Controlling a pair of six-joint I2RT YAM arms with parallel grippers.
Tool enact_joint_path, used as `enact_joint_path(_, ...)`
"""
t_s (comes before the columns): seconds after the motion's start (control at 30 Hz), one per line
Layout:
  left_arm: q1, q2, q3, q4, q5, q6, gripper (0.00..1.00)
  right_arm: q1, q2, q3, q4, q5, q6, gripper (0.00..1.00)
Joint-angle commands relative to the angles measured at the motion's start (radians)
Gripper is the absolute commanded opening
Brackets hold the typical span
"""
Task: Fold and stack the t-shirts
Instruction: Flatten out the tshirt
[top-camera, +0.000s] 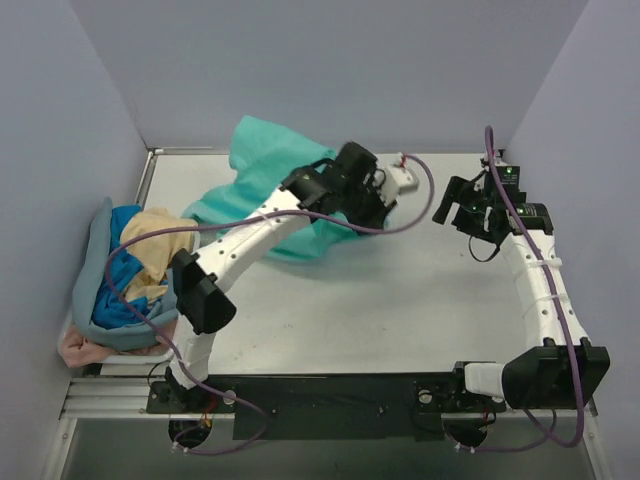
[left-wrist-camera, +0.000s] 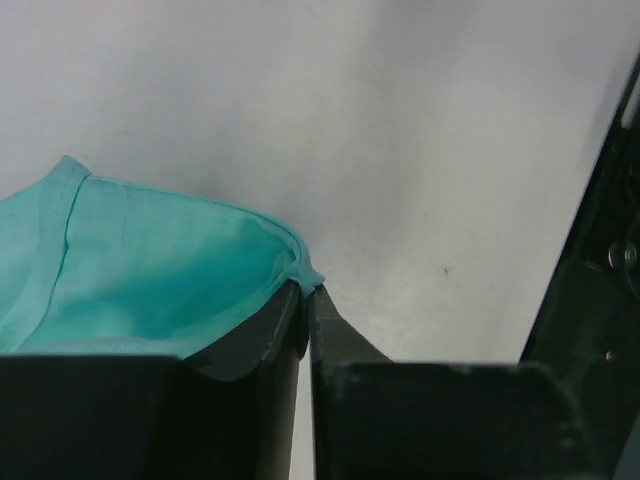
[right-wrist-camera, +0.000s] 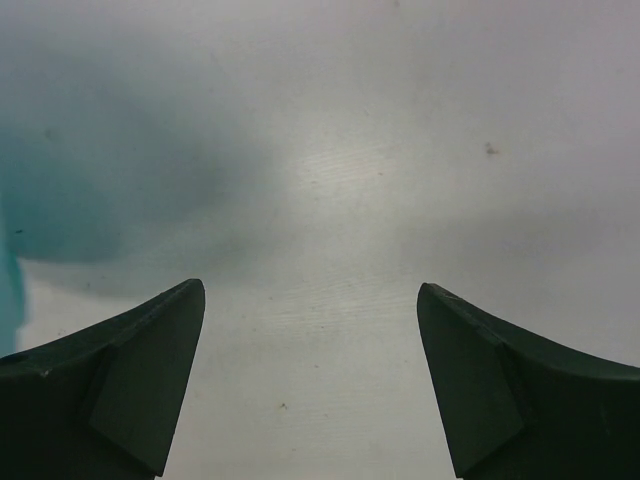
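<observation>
From above, the teal-green t-shirt (top-camera: 265, 160) hangs rumpled over the far middle of the table (top-camera: 400, 300) under the left arm (top-camera: 250, 235), with the other t-shirts (top-camera: 130, 265) heaped at the left edge on what may be a pale tray (top-camera: 150, 352). The left wrist view shows the left gripper (left-wrist-camera: 308, 298) clenched on the shirt's hem, likely to pull it flat for folding. The right wrist view shows the right gripper (right-wrist-camera: 310, 300) spread wide over bare tabletop, holding nothing.
</observation>
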Motion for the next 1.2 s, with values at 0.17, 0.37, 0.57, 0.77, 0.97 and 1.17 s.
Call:
enact_joint_path(0.17, -0.191, 0.077, -0.083, -0.14, 0.277, 0.262, 0.88, -0.074, -0.079, -0.161, -0.089, -0.028, -0.012, 0.82)
enact_joint_path(0.37, -0.039, -0.059, -0.105, -0.278, 0.257, 0.315, 0.89, 0.046, -0.076, -0.249, -0.102, 0.075, 0.022, 0.8)
enact_joint_path(0.57, 0.218, -0.332, -0.546, -0.174, 0.122, 0.415, 0.77, 0.336, 0.028, -0.27, -0.045, 0.086, 0.03, 0.73)
enact_joint_path(0.77, 0.505, -0.496, -0.933, -0.056, 0.024, 0.547, 0.73, 0.433, 0.228, -0.16, 0.021, -0.045, -0.103, 0.58)
enact_joint_path(0.97, 0.665, -0.483, -1.101, 0.004, -0.062, 0.592, 0.7, 0.46, 0.444, -0.077, 0.009, -0.063, -0.149, 0.48)
enact_joint_path(1.17, 0.665, -0.429, -1.115, 0.03, -0.057, 0.645, 0.7, 0.54, 0.603, -0.014, 0.015, -0.02, -0.199, 0.5)
